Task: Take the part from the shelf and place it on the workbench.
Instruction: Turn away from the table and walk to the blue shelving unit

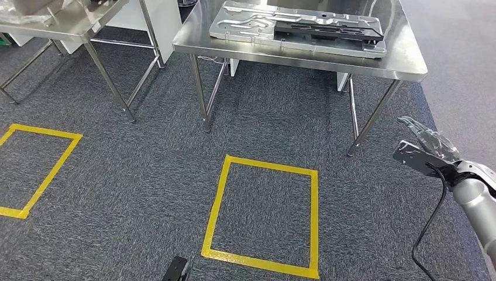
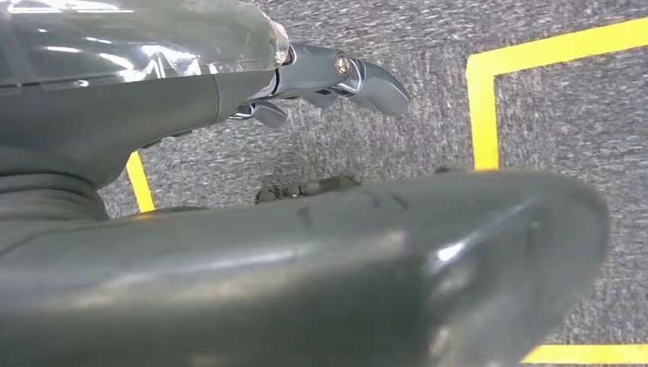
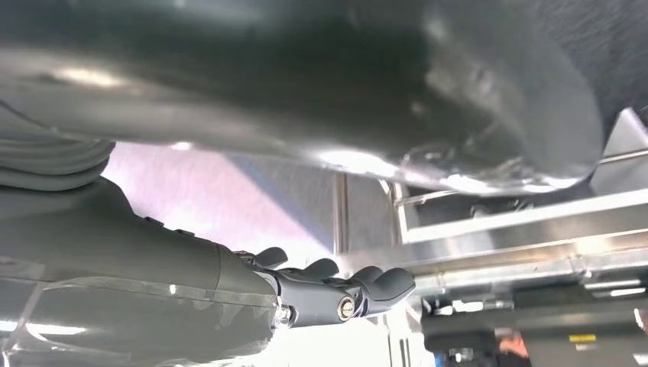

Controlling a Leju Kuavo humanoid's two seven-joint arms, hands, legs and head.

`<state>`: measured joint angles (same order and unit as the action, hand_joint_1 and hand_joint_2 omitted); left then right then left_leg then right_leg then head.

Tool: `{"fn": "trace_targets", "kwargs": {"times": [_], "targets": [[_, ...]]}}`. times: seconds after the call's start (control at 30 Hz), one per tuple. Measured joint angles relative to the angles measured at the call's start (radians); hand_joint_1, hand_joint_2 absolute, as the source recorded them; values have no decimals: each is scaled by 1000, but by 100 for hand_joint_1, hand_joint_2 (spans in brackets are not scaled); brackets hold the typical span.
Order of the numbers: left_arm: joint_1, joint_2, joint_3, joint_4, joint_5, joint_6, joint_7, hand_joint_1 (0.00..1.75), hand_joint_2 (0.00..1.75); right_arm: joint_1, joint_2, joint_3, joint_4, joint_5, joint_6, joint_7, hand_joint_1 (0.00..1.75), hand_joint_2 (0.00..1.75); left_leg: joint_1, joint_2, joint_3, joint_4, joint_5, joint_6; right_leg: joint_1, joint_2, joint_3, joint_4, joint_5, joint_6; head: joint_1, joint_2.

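A silver stamped metal part [image 1: 257, 23] lies flat on the steel workbench [image 1: 386, 65] at the back, with a long black piece [image 1: 327, 30] lying on it. My right hand [image 1: 426, 147] hangs at the right, low and in front of the bench, fingers stretched out and holding nothing. The right wrist view shows its dark fingers [image 3: 344, 289] loosely bent and empty, with steel rails [image 3: 520, 237] beyond. In the left wrist view my left hand [image 2: 321, 76] hangs over the carpet, fingers apart with nothing in them.
A second steel table [image 1: 76, 26] stands at the back left. Yellow tape squares [image 1: 263, 216] [image 1: 35, 170] mark the grey carpet before the tables. A black cable [image 1: 433, 228] loops down from my right forearm. The workbench legs [image 1: 374, 117] stand near my right hand.
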<state>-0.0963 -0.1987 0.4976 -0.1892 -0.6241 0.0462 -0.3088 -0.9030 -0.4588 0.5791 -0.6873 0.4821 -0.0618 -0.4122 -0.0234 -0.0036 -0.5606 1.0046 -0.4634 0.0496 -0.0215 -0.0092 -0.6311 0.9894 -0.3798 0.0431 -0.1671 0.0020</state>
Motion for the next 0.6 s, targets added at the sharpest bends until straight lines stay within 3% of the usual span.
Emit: {"fn": "trace_targets", "kwargs": {"times": [0.07, 0.13, 0.17, 0.23, 0.27, 0.3, 0.33, 0.4, 0.47, 0.5, 0.6], "targets": [[3, -1, 0, 0, 0, 4, 1, 0, 0, 6, 6, 7, 1, 21, -43, 4, 0, 0, 3, -3, -1, -7, 7, 7, -1, -4, -2, 0, 1, 5, 0, 0], [4, -2, 1, 0, -1, 9, 3, 0, 0, 17, 10, 10, 1, 39, -76, 12, 0, 0, 8, -6, 3, -21, 20, 16, -1, -3, -13, 28, -26, 8, 0, 0], [4, -3, 1, 0, -1, 12, 5, 0, 0, 24, 11, 11, 1, 46, -86, 17, 0, 0, 10, -8, 3, -27, 26, 20, -2, -1, -31, 71, -57, 9, 0, 0], [6, -3, 1, 0, -3, 15, 11, 0, 0, 48, 11, 12, 0, 62, -98, 27, 0, 0, 10, -17, -3, -28, 31, 21, -3, 2, -85, 204, -129, 12, 0, 0], [8, -3, 1, 0, -4, 16, 14, 0, 0, 64, 12, 12, -1, 70, -102, 31, 0, 0, 10, -23, -5, -26, 33, 20, -4, 3, -107, 260, -151, 14, 0, 0], [10, -3, 1, 0, -5, 16, 16, 0, 0, 82, 12, 12, -4, 79, -106, 35, 0, 0, 10, -30, -7, -24, 33, 18, -5, 3, -114, 285, -155, 15, 0, 0], [12, -3, 1, 0, -5, 17, 18, 0, 0, 97, 13, 11, -8, 88, -109, 39, 0, 0, 10, -38, -9, -21, 33, 16, -7, 5, -100, 268, -140, 15, 0, 0], [13, -3, 1, 0, -5, 18, 21, 0, 0, 113, 13, 10, -15, 103, -114, 43, 0, 0, 12, -53, -14, -9, 28, 8, -13, 22, -29, 143, -87, 14, 0, 0], [13, -3, 2, 0, -5, 20, 25, 0, 0, 119, 16, 8, -19, 117, -119, 46, 0, 0, 11, -66, -24, 4, 24, -5, -12, 43, 23, 45, -62, 7, 0, 0], [13, -3, 3, 0, -5, 21, 26, 0, 0, 121, 18, 7, -19, 126, -121, 47, 0, 0, 11, -71, -29, 7, 23, -11, -9, 48, 29, 32, -64, 1, 0, 0], [18, -3, 7, 0, -5, 25, 27, 0, 0, 127, 29, 7, -19, 152, -126, 50, 0, 0, 12, -75, -40, 12, 21, -29, -7, 27, 25, 30, -60, -22, 0, 0]]}}
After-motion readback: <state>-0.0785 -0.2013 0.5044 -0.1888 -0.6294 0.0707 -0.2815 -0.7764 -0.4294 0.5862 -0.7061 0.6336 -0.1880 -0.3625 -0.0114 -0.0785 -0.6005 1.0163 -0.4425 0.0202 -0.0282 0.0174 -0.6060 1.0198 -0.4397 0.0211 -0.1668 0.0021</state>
